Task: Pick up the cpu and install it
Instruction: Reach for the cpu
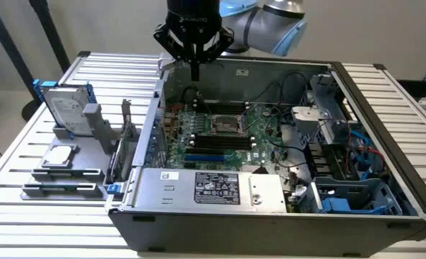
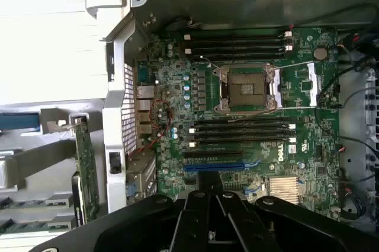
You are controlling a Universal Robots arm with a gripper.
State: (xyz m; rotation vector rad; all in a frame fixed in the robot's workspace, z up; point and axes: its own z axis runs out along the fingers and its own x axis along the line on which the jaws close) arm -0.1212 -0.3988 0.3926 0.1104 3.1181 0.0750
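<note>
Silver-grey cpu (image 1: 58, 155) is presented flat on the grey fixture (image 1: 60, 189) at the exterior view's left, presumably for top access. The gripper (image 1: 195, 71) is held clenched, empty, above the open computer case's (image 1: 270, 229) far edge.

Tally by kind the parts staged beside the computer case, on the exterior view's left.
hard drive: 1
cpu: 1
RAM modules: 2
circuit card: 1
Total: 5
</note>
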